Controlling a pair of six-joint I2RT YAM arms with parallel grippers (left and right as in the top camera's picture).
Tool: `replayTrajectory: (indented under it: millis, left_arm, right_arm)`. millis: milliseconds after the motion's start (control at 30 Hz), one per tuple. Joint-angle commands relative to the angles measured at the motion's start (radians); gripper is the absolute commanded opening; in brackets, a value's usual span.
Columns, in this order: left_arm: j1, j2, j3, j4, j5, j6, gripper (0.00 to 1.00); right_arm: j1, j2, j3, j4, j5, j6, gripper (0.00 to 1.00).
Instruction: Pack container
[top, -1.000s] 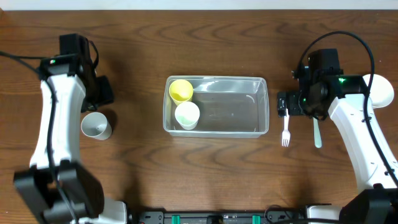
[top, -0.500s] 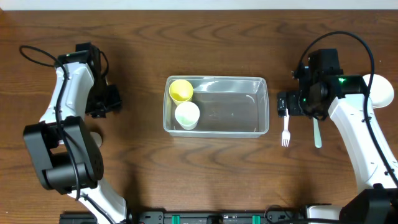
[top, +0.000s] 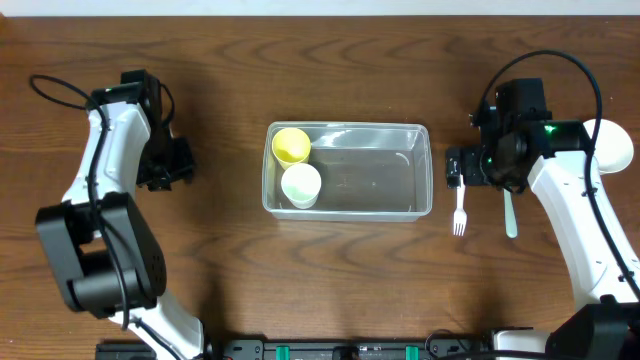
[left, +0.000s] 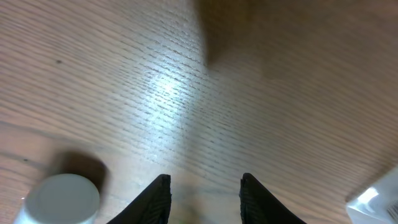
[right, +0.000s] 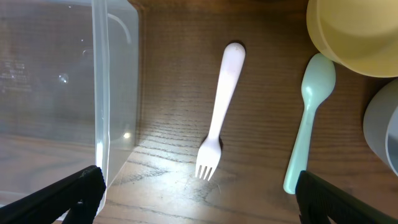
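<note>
Right end effector (right: 199, 190) hangs with its jaws spread wide and empty, just beside the right wall of the container (top: 425, 170), which sits at the centre of the overhead frame on the table (top: 320, 280). Left end effector (left: 205, 196), jaws parted and holding nothing, stands well apart from it toward the frame's left.

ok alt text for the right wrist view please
A white plastic fork lies on the brown wooden table ahead of the wide-open black fingers of the right gripper. A clear rectangular plastic container sits to its left; a pale green plastic spoon and the edge of a round yellow bowl to its right.
</note>
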Motion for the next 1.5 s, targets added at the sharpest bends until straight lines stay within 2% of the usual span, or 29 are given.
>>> replayTrajectory:
  millis: [0,200,433,667,733,833,1133,1233,1467]
  left_arm:
    - [0.005,-0.088,-0.007,-0.003,0.000,-0.017,0.38]
    - [0.005,-0.160,-0.007,-0.024,-0.001,-0.021,0.38]
    - [0.005,-0.309,-0.034,-0.095,0.000,-0.146,0.37]
    - [0.005,-0.634,-0.226,-0.077,-0.001,-0.345,0.39]
    - [0.005,-0.723,-0.301,-0.065,-0.001,-0.415,0.45]
    - [0.005,-0.845,-0.423,-0.058,0.000,-0.528,0.46]
    - [0.005,-1.076,-0.655,-0.024,-0.001,-0.713,0.45]
    - [0.005,-1.104,-0.679,-0.017,-0.001,-0.731,0.45]
    - [0.005,-1.103,-0.680,-0.029,0.000,-0.684,0.45]
  right_arm:
    - [-0.007,0.004,0.015,0.000,0.008,0.003,0.99]
    - [-0.007,0.004,0.015,-0.001,0.008,0.003,0.99]
    - [-0.007,0.004,0.015,-0.001,0.008,0.002,0.99]
    - [-0.007,0.004,0.015,0.005,0.008,0.003,0.99]
    - [-0.007,0.004,0.015,0.004,0.008,0.003,0.99]
    - [-0.007,0.004,0.015,0.004,0.008,0.003,0.99]
    - [-0.007,0.004,0.015,-0.002,0.008,0.003,0.99]
    - [-0.007,0.004,0.015,-0.007,0.008,0.003,0.99]
    - [-0.007,0.004,0.015,-0.007,0.008,0.003,0.99]
